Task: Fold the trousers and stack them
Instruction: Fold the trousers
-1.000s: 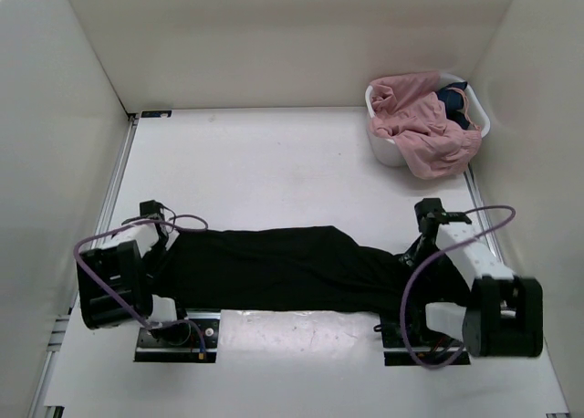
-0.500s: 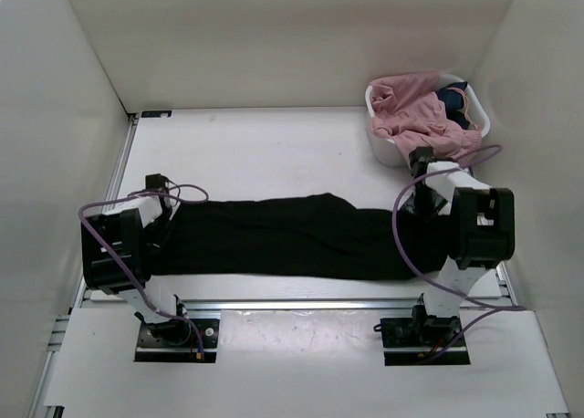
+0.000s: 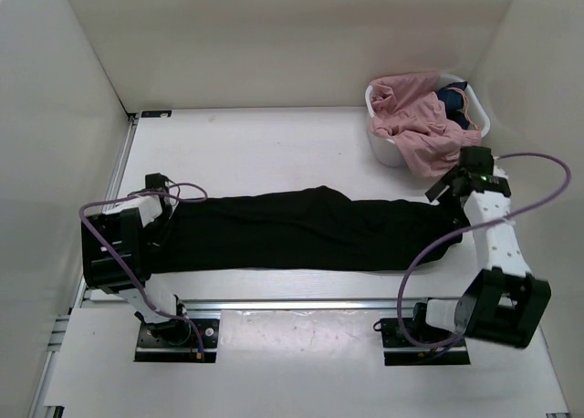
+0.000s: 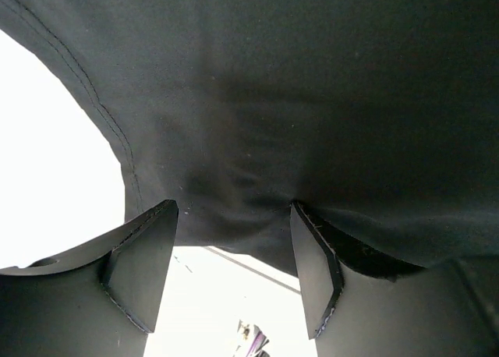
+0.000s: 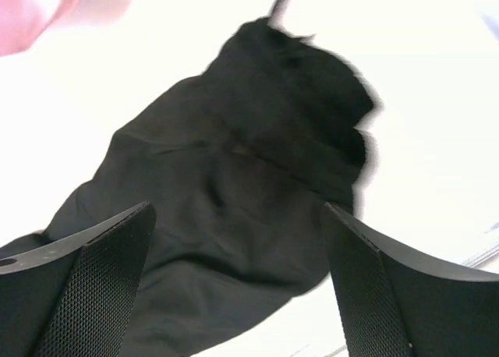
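We see the black trousers (image 3: 301, 231) stretched out full length on the white tabletop (image 3: 274, 153), parallel to its near edge and running almost from the left edge to the right edge. They lie as one flat, narrow band, so we judge the legs to be laid one over the other. No crosswise fold shows yet, and nothing is stacked. The left gripper (image 4: 232, 209) sits at the left end with the cloth's hem puckered between its parted fingers; we cannot tell whether it is pinching. The right gripper (image 5: 235, 209) hangs released over the right end, jaws wide, the cloth lying slack below. The white basket (image 3: 385, 150) of pink garments (image 3: 420, 126) stands in the far right corner.
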You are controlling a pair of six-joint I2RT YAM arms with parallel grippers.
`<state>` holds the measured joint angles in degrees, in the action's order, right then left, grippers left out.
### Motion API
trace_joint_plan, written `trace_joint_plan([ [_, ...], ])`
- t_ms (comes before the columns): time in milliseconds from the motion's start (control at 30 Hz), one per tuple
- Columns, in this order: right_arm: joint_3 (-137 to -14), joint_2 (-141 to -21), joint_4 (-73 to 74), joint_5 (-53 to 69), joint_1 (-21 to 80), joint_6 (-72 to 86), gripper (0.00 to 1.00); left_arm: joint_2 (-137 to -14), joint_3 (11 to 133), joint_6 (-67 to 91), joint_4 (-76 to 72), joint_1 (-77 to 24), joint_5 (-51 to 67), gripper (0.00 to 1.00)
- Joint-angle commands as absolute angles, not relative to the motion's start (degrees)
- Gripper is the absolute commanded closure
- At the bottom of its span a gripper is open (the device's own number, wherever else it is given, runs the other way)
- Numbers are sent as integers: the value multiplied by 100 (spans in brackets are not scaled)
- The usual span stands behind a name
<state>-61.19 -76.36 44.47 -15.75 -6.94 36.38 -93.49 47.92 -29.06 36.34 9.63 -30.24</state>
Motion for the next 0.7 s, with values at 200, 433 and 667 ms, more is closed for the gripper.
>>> trace_joint_plan([
  [200,-4905,-7618,3922,-845,-1362,3472,6,-9044,4562,-2602,3630,923,-2522,29],
  [433,-4772,-8929,3121,-931,-1573,3577,5,-8816,4667,-2418,3955,923,-2522,28],
  [667,-4773,-9580,2611,-976,-1757,3717,30,-8754,4772,-2417,4122,923,-2575,28],
])
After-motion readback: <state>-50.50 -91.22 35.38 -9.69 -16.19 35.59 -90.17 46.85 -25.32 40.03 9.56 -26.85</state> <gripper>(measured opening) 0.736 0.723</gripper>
